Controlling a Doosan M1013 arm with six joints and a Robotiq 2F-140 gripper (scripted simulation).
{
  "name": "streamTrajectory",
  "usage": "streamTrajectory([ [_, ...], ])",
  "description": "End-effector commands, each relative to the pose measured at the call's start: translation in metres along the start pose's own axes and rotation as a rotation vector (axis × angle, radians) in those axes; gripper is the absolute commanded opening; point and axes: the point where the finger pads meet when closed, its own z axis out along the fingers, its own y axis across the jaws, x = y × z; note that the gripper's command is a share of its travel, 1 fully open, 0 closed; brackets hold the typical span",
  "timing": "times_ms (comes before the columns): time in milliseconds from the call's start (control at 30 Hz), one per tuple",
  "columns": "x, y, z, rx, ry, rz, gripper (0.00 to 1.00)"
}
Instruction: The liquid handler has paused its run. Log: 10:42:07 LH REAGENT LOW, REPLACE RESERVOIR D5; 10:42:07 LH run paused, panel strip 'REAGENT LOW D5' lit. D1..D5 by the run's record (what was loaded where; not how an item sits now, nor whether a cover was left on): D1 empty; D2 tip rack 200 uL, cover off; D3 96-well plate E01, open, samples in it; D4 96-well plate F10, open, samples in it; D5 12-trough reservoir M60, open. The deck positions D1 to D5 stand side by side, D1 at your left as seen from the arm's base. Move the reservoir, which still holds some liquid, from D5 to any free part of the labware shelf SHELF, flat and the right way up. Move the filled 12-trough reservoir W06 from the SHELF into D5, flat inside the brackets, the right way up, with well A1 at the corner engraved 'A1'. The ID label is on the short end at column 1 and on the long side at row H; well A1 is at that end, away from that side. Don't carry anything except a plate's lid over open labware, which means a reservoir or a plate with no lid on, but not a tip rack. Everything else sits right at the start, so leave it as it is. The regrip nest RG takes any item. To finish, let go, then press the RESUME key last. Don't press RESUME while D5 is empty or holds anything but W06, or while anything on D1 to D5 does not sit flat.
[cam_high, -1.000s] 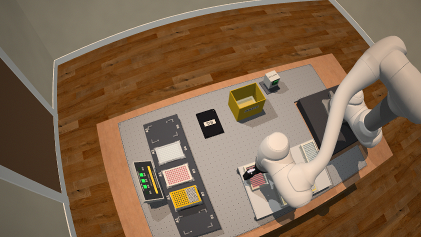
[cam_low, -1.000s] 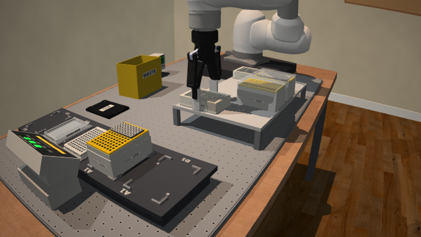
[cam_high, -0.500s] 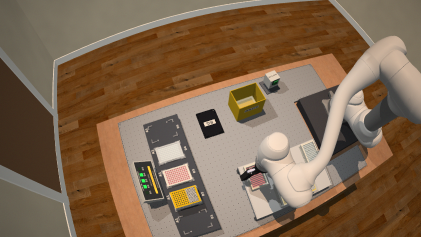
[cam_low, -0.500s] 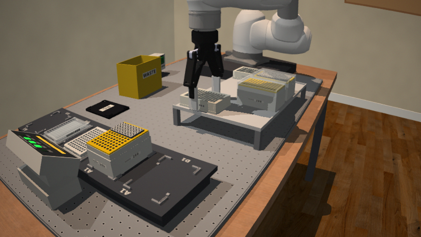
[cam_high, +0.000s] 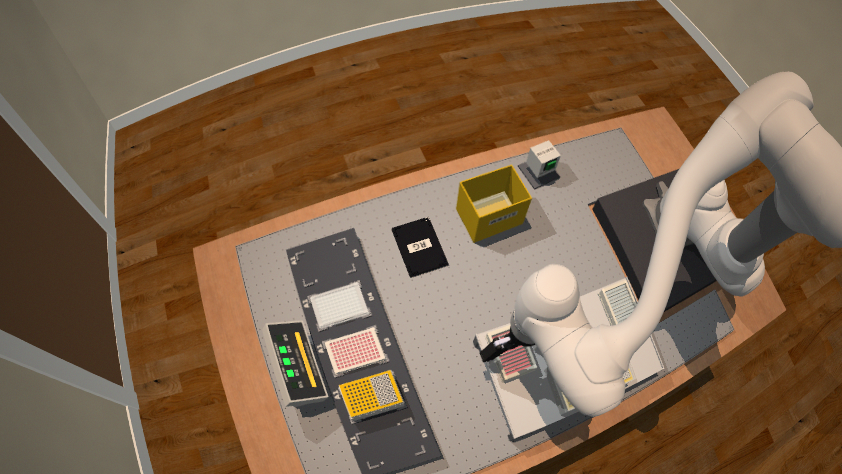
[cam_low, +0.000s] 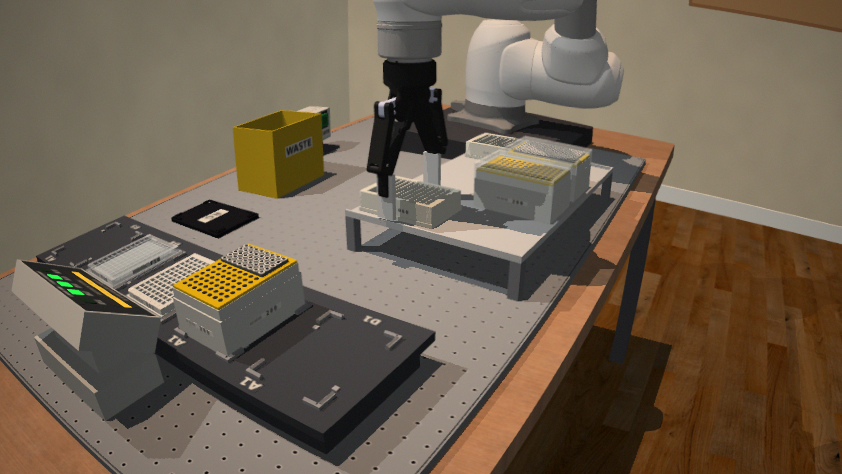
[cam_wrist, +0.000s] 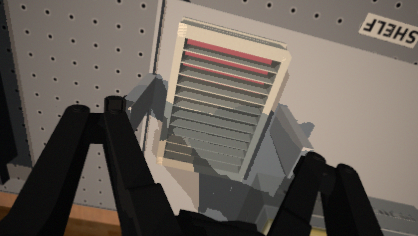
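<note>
From above, the tool (cam_high: 493, 348) is seen over the upper-left corner of the white shelf (cam_high: 518, 421), directly above a trough tray (cam_high: 517, 359) with red liquid. The arm (cam_high: 665, 259) hides much of the shelf beyond it. Well away from the tool, on the far side of an open stretch of the perforated counter (cam_high: 447, 306), lies the dark deck strip (cam_high: 377, 447); its D5 bracket place (cam_high: 325, 260) is seen bare, as is D1 (cam_high: 393, 444). A white plate (cam_high: 337, 305), a pink plate (cam_high: 353, 350) and a yellow tip rack (cam_high: 371, 395) fill the places between. A black pad (cam_high: 419, 247) and a yellow bin (cam_high: 493, 203) stand off to the side.

From the side, the tool (cam_low: 407, 182) is seen spread wider than the tray (cam_low: 419, 201), one finger (cam_low: 381, 189) down beside the tray's near long wall, the other (cam_low: 431, 167) behind it. Nothing is gripped. The tray rests flat on the shelf (cam_low: 471, 238), close to its edge; covered tip racks (cam_low: 521, 188) stand just beyond. A wood floor (cam_low: 736, 306) surrounds the counter (cam_low: 412, 376).

From the wrist, the tray (cam_wrist: 227, 97) is seen below between the opened fingers, near the shelf's edge (cam_wrist: 159, 60); red shows in its far troughs only.
</note>
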Motion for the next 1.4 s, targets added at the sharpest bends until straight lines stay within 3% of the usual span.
streamTrajectory([
  [0,0.000,0.000,0.000,0.000,0.000,0.000,0.77],
  [500,0.000,0.000,0.000,0.000,0.000,0.000,0.77],
  [1367,0.000,0.000,-0.037,0.000,0.000,0.000,0.77],
])
